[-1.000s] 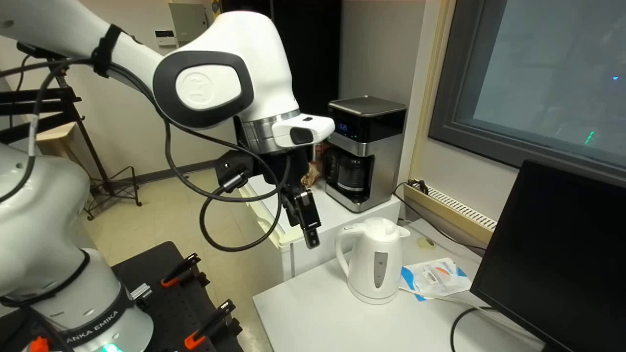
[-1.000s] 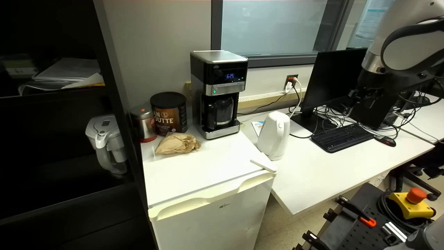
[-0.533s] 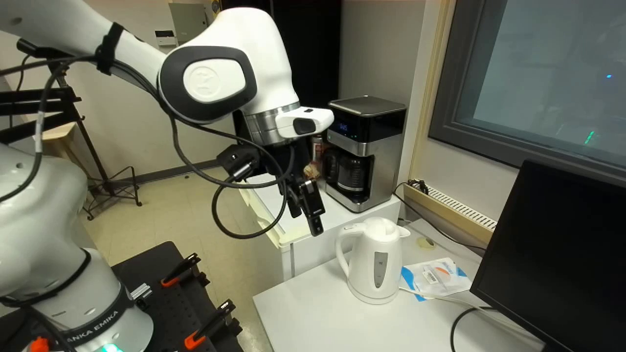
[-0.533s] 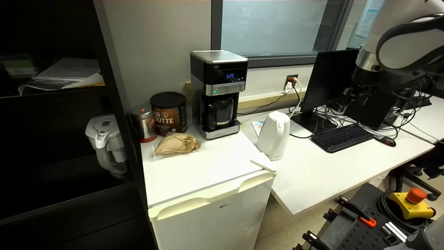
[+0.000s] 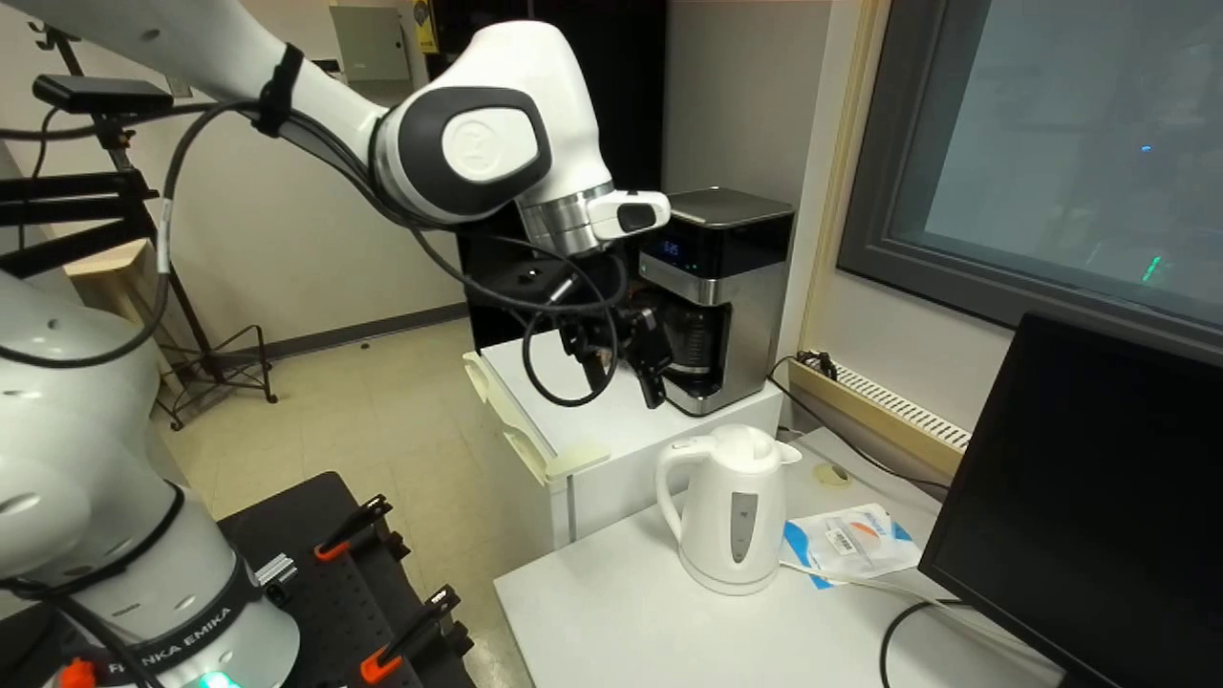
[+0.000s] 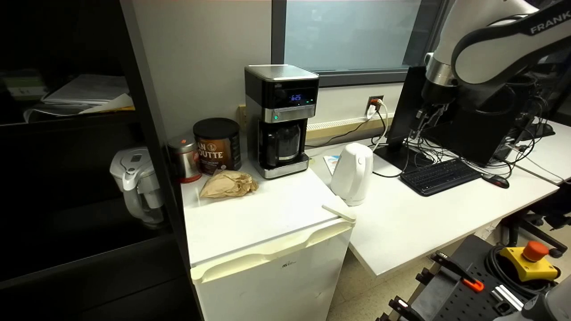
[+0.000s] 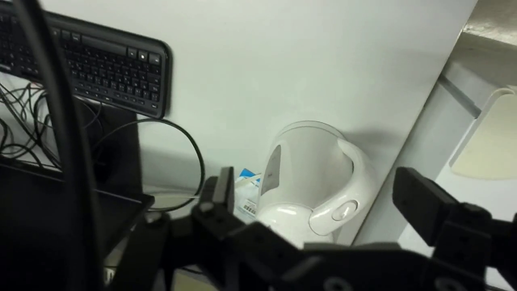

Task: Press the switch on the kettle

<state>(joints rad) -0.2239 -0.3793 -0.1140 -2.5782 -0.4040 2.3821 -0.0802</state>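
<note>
Holds nothing in wide-spread claw. Seems a hard, slippery kettle, maybe light: don't grab, push its likely switch, four-to-five o'clock in wrist view.

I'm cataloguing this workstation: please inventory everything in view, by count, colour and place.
electric kettle: 1, white, on desk
oval button: 1, white, on kettle
desk: at least 1, white, beside mini-fridge
mini-fridge: 1, white, beside desk
coffee maker: 1, black-silver, on fridge
coffee can: 1, brown, on fridge
canister: 1, silver-red, on fridge
paper bag: 1, brown, on fridge
filter pitcher: 1, white-clear, in black shelving unit
packet: 1, white-blue, beside kettle
monitor: 1, black, on desk
keyboard: 1, black, on desk
mouse: 1, black-red, beside keyboard
cables: many, black or white, around desk
platform: 1, black, under robot arm
clamps: 2, black-orange, on platform
emergency stop: 1, red-yellow, on platform
robot arm: 1, white-black, beside desk
jaws: 2, black, open, apart from kettle
</note>
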